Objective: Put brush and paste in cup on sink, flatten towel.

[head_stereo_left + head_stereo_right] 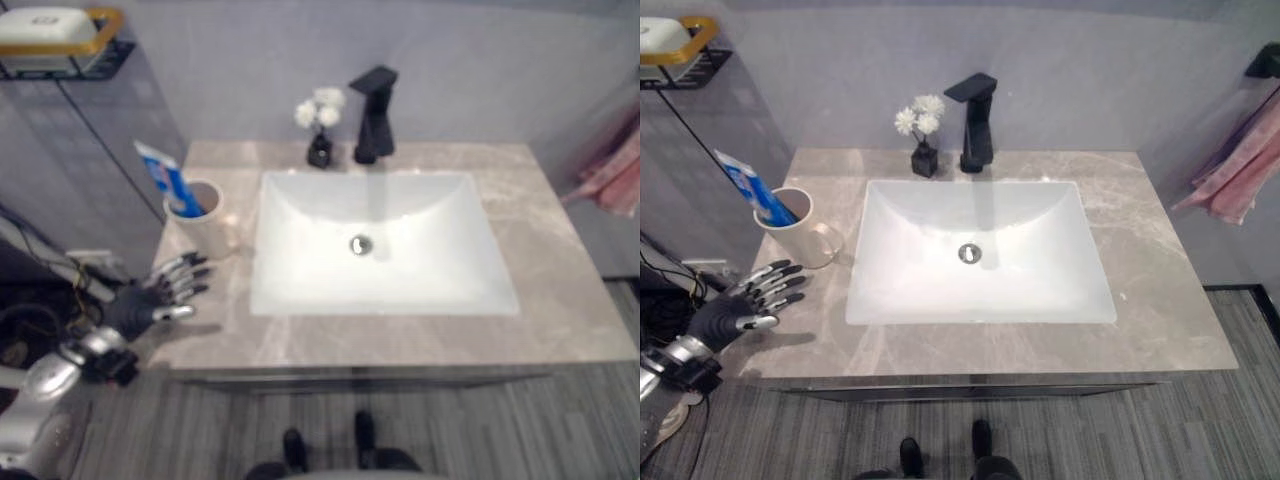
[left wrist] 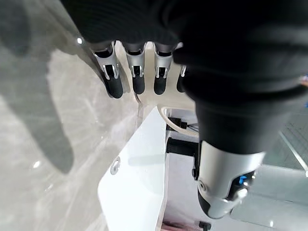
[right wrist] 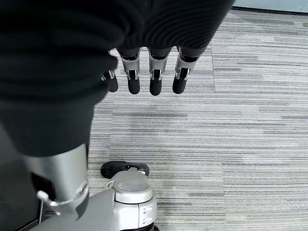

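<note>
The left hand [image 1: 735,310] hovers over the front left corner of the marble bench [image 1: 1160,300], fingers straight and spread, holding nothing; in its own wrist view the fingers [image 2: 114,82] extend in a row above the stone without gripping anything. Just beyond the fingertips stands a cream cup [image 1: 800,232] with a handle, upright on the bench to the left of the white sink basin [image 1: 980,260]. A blue and white toothpaste tube [image 1: 750,182] leans out of the cup toward the left. Whether a toothbrush is in the cup too, I cannot tell.

The right hand [image 3: 149,67] hangs over grey striped carpet [image 3: 240,120], away from the bench, fingers straight and relaxed, empty.

Behind the basin a black faucet [image 1: 975,120] rises at the back edge, with a small black vase of white flowers [image 1: 922,135] just beside it on its left. A pink towel [image 1: 1240,165] hangs bunched on the wall to the right of the bench. On the upper left a wire shelf [image 1: 70,55] carries a white soap dish with a yellow rim [image 1: 55,30].
</note>
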Available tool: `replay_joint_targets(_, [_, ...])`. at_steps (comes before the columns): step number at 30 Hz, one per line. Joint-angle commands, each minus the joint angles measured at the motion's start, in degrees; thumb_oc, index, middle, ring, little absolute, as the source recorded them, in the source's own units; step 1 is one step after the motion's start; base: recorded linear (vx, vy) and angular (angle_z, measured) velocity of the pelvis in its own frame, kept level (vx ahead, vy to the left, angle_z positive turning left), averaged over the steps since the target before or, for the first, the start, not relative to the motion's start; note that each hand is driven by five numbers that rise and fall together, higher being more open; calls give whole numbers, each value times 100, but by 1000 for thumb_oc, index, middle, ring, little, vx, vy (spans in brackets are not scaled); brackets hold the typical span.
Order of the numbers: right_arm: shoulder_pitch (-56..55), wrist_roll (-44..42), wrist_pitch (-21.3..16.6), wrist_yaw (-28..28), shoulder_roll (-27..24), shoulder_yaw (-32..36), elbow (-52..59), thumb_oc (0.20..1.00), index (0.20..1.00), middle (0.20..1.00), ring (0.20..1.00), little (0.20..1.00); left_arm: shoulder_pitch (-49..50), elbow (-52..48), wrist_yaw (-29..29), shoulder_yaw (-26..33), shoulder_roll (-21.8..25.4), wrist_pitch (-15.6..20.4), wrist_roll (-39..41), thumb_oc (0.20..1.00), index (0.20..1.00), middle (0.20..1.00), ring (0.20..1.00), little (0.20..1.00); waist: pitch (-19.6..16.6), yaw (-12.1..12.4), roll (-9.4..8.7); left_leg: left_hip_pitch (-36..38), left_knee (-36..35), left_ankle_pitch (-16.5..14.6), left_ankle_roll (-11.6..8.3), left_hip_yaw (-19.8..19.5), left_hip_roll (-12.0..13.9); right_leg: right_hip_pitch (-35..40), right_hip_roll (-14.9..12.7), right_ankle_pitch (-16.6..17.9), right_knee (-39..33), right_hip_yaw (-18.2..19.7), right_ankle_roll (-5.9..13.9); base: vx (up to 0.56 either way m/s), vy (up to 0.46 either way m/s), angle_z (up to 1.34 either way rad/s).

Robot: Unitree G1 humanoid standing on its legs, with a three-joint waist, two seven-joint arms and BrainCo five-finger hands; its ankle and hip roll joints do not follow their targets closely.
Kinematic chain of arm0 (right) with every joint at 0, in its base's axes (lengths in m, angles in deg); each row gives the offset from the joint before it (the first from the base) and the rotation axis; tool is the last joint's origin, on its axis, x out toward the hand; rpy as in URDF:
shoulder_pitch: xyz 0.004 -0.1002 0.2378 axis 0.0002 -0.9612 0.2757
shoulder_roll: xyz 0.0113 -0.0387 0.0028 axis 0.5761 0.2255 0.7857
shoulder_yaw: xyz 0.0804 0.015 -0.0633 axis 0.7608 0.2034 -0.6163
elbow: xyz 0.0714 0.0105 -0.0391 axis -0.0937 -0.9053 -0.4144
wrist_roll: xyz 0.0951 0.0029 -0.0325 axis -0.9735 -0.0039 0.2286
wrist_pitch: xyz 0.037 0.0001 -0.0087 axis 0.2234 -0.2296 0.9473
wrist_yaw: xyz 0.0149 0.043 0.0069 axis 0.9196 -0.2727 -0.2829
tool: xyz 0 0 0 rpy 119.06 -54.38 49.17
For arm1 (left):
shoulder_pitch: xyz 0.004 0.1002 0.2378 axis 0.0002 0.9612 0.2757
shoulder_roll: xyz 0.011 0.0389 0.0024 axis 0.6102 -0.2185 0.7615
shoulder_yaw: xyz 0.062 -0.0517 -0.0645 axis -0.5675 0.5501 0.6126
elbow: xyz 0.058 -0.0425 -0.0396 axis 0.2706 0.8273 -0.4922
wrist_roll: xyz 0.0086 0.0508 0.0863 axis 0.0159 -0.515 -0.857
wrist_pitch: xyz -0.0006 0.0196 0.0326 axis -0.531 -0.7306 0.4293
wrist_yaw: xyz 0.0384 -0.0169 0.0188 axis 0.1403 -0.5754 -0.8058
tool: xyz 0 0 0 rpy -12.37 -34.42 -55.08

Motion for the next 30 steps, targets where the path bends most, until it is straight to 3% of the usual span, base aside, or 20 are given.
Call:
replay_joint_targets(1, [122,-30,-7,-14,-215,-216,-192,1000,1000,1000,1000,1000,-311,-114,-23,108,88,356,-126,1000,1000,1000,1000,1000,-6,-127,-94,-294,843,-1083,363,-54,-51,156,-61,-368,87,70,169,0,0,0])
replay_joint_targets(9, [128,-21,-3,-13,-245,-246,-197,1000,1000,1000,1000,1000,-594,-20,-61,-72,90,418,-234,1000,1000,1000,1000,1000,-39,-183,-121,-291,918,-1135,360,60,-16,138,-34,-378,87,183,164,8,1,-9])
replay_joint_targets(30, [85,32,-7,39,-266,-376,-105,1000,1000,1000,1000,1000,-843,258,-258,97,159,614,-588,1000,1000,1000,1000,1000,-28,-185,-284,-379,952,-1152,356,197,45,38,16,-284,28,320,182,-6,3,-4])
